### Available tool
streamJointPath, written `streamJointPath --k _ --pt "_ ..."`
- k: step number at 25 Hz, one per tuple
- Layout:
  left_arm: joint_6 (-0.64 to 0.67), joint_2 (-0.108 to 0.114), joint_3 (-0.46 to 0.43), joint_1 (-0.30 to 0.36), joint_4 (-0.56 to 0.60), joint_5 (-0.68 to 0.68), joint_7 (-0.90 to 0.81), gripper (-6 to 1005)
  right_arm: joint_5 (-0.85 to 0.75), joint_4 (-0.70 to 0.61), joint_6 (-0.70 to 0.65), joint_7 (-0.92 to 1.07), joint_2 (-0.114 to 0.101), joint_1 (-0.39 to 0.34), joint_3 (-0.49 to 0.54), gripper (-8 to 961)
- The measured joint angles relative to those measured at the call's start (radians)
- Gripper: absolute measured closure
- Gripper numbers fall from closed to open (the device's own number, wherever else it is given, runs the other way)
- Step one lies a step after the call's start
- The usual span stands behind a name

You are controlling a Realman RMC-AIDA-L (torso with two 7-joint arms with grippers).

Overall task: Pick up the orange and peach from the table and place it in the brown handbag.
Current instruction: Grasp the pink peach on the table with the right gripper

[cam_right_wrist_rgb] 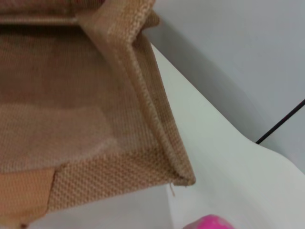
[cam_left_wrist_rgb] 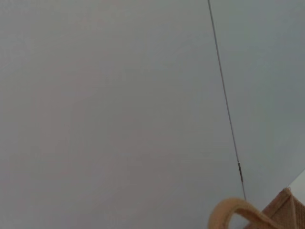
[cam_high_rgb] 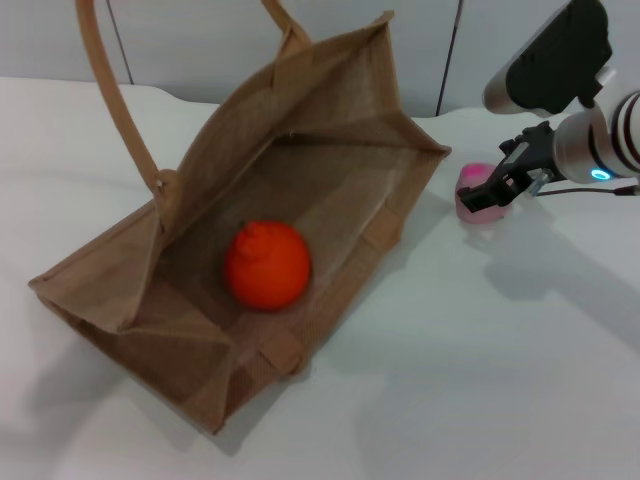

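Bag (cam_high_rgb: 330, 160): lying on bench (cam_high_rgb: 480, 360), mouth open toward the camera, long axis near-left to far-right; handles cut off at the upper edge. Orange (cam_high_rgb: 266, 264): inside bag. Peach (cam_high_rgb: 478, 192): on bench right of bag, partly hidden. Right tool (cam_high_rgb: 492, 190): reaching in from right, fingers open around peach. Left tool: unseen.

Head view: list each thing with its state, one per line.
Orange: inside the handbag, resting on its bottom.
Handbag: open, mouth wide, handles up.
Peach: outside the handbag, on the table, between the right claw's fingers.
Right claw: open around the peach.
Left claw: out of view.
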Motion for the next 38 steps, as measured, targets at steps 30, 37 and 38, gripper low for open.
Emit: streamJointPath --k 30,37,38 --pt "0.0 0.0 0.006 -0.007 -0.002 -0.004 -0.002 874 0.024 0.157 -0.06 -0.006 0.003 0.066 -0.01 220" --pt "0.0 0.0 0.008 -0.008 -0.015 -0.004 -0.001 874 0.025 0.157 -0.062 0.002 0.005 0.064 -0.001 373" --pt "0.0 0.0 0.008 -0.008 -0.016 -0.003 -0.001 874 0.026 0.157 -0.062 0.005 0.005 0.064 0.0 378"
